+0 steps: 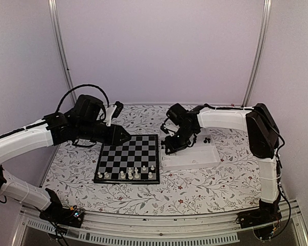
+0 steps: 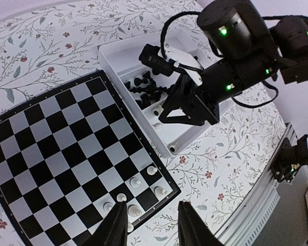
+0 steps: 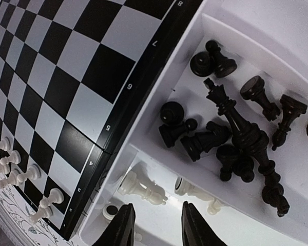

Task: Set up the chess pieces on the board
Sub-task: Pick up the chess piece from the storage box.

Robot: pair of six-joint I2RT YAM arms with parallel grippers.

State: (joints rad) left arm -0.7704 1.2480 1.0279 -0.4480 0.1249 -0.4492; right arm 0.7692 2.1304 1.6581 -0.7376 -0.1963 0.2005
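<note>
Your left gripper (image 2: 152, 215) hangs by the far left corner of the board (image 1: 128, 154), jaws partly apart and holding nothing. A few white chess pieces (image 1: 129, 173) stand along the board's near edge. Against the board's right edge lies a white tray (image 1: 200, 160) — black chess pieces (image 3: 231, 133) heaped in one compartment, loose white pieces (image 3: 143, 190) in the other. Your right gripper (image 3: 156, 220) hovers there, jaws partly apart — empty.

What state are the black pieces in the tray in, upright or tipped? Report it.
Tipped, mostly: the black pieces lie heaped on their sides in one compartment of the tray.
</note>
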